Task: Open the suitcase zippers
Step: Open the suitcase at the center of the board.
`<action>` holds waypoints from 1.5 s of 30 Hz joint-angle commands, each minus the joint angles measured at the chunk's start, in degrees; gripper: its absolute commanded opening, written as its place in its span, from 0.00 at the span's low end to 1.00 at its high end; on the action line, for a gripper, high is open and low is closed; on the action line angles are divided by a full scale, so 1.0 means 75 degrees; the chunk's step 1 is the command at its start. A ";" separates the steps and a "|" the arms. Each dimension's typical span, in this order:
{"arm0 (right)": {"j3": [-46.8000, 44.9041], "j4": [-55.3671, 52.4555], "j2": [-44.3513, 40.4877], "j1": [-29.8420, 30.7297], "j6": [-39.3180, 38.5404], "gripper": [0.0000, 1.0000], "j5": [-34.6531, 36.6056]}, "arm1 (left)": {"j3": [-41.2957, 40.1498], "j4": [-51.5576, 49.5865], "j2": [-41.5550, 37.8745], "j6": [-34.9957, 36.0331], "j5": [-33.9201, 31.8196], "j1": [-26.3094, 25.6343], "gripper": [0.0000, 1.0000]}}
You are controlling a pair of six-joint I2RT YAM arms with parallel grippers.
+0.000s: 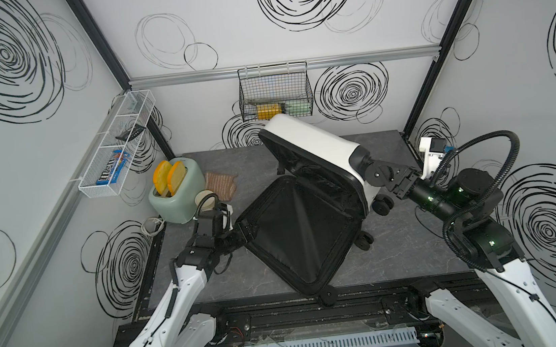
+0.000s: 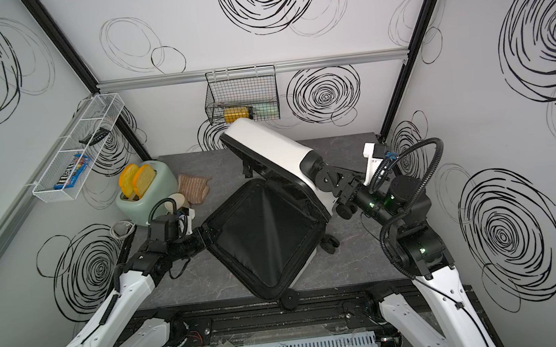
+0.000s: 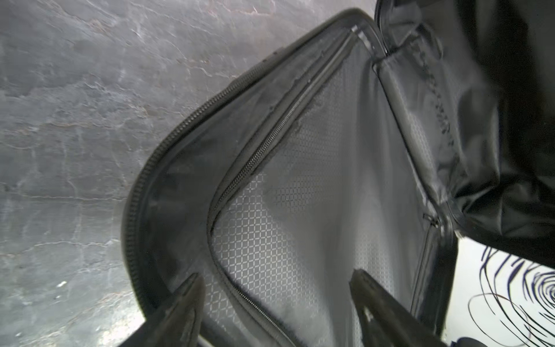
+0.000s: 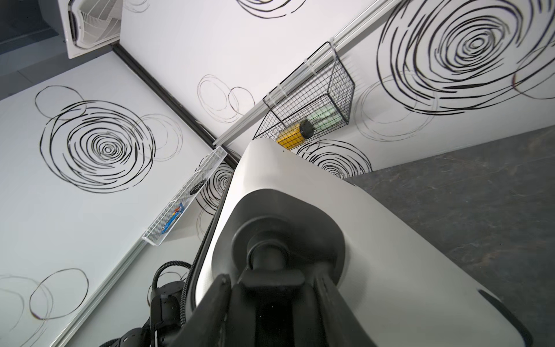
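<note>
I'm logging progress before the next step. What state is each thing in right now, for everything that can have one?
suitcase: open, white half raised over the black-lined half lying flat.
zippers: undone, teeth parted along the rim.
left pincer: part shut, at the lower half's corner.
right pincer: shut on the raised half's caster wheel.
toaster: two slices standing up in its slots.

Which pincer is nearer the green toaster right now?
Left. The left pincer sits at the open suitcase's corner facing the toaster; the right pincer is across the case, clamped on a wheel of its raised half.
</note>
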 commanded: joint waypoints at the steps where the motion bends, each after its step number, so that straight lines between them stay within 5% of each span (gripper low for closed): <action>1: 0.0658 0.0367 -0.0231 -0.0051 0.0108 0.00 0.0957 | -0.0110 -0.0127 -0.0094 0.0135 -0.0322 -0.0026 0.81; 15: -0.0624 -0.0396 -0.1503 -0.0081 0.1279 0.00 0.3934 | -0.0108 0.0065 -0.0015 0.0415 -0.0447 0.0019 0.82; 23: -0.1536 0.0178 -0.1345 -0.0149 0.1303 0.00 0.4360 | -0.0142 0.0153 0.0213 0.0611 -0.0201 0.0015 0.82; 27: -0.1924 0.1010 -0.0878 -0.0814 0.1340 0.00 0.3569 | -0.0154 0.0151 0.0215 0.0731 -0.0050 -0.0078 0.81; 34: -0.3200 0.4043 0.0606 -0.3809 0.2859 0.00 -0.0076 | -0.0364 0.0322 0.0254 0.0700 -0.0146 -0.1339 0.81; 45: -0.2323 0.5296 0.3774 -0.4329 0.2557 0.00 -0.1041 | 0.0450 0.0848 0.1239 0.0671 -0.0464 -0.2893 0.81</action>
